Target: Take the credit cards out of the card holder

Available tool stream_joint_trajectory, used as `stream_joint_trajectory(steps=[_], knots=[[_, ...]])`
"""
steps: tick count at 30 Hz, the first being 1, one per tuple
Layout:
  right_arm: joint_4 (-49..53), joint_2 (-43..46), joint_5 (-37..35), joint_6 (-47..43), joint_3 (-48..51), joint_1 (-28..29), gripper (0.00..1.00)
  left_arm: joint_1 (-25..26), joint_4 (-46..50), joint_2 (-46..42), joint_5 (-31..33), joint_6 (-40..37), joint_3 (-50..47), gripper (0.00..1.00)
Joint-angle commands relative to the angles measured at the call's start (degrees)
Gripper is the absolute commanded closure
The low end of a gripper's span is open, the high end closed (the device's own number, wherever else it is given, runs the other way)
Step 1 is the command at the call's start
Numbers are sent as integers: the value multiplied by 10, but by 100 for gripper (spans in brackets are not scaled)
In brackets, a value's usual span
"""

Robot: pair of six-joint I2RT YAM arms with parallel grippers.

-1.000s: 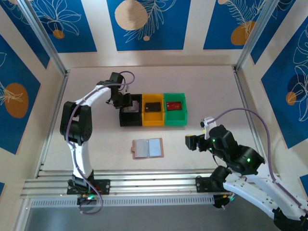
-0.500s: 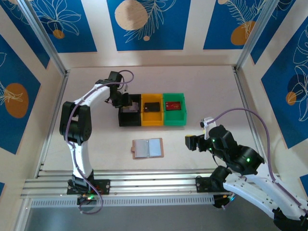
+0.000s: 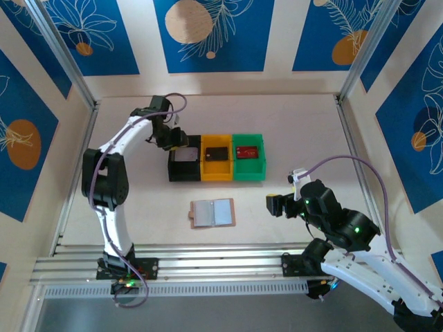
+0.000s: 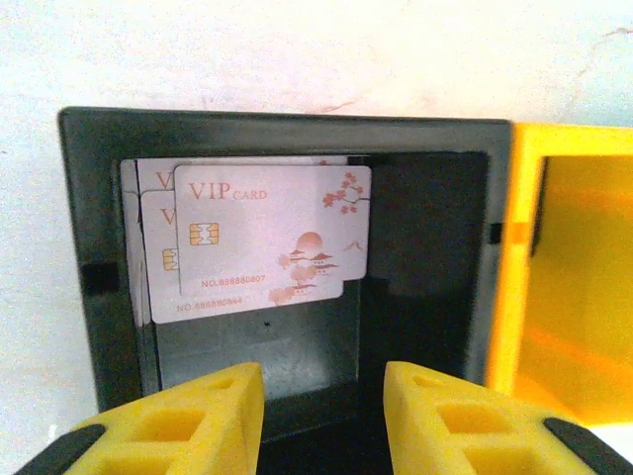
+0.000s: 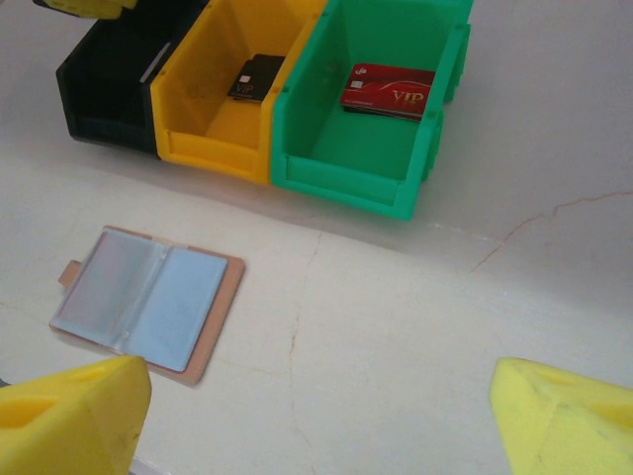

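Over the black bin [image 4: 87,228], the left gripper [image 4: 323,388] hangs released above pale VIP cards [image 4: 262,242]; deposit looks done, so next lift clear.

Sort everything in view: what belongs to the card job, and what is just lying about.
Job:
- holder, lying open
- pale cards
- dark card
- red card

- black bin, pale cards inside
- yellow bin, dark card inside
- green bin, red card inside

Lying about:
- blue panels on the walls
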State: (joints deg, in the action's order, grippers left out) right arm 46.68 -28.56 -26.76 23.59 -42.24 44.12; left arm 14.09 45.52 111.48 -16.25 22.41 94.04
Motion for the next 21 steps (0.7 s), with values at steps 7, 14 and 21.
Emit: stream_joint_trajectory(steps=[7, 14, 21], knots=[[-16, 8, 23, -12, 7, -2, 12, 24, -5, -273, 39, 110, -172, 54], [19, -81, 29, -2, -45, 5, 15, 37, -4, -535, 51, 147, -384, 34], [36, -228, -76, 112, -115, 114, 12, 37, 129, -633, 138, 35, -374, 14]])
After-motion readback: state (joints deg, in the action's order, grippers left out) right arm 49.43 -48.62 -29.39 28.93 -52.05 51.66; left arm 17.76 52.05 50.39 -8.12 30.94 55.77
